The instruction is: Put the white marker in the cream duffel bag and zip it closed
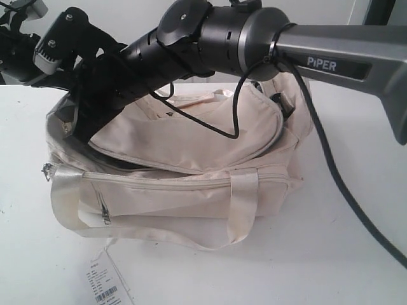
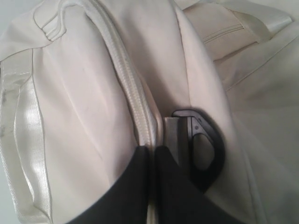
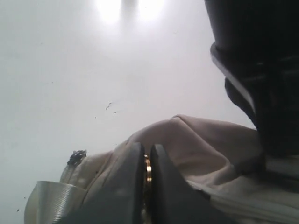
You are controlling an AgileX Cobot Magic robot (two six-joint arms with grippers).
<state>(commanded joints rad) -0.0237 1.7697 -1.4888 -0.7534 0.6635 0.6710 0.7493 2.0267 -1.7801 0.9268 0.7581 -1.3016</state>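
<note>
We find the right gripper (image 3: 147,186) closed to a thin slit, its two dark fingers (image 3: 128,186) clamping a small brass piece (image 3: 147,169) that sits at the top edge of the bag (image 1: 165,197). Cream fabric rises just behind the fingertips, and a webbing strap (image 3: 51,200) lies beside them. The left gripper (image 2: 152,186) is also drawn almost fully together. The cream zip (image 2: 133,93) runs straight down into the narrow gap between its fingers, so we read it as pinching the zip line. A black buckle (image 2: 208,154) lies just beside this gripper, touching the bag fabric. In the exterior view the bag rests on the white table (image 1: 343,254) with its long side facing the camera. The right arm (image 1: 331,60) reaches across above the bag from the right to the bag's left end, and both wrists crowd together over that end. We cannot see the fingertips themselves there. The curved top flap (image 1: 191,130) lies on the bag, with a dark gap showing along its front edge. A paper tag (image 1: 105,283) lies on the table in front of the bag, at its left corner.
</note>
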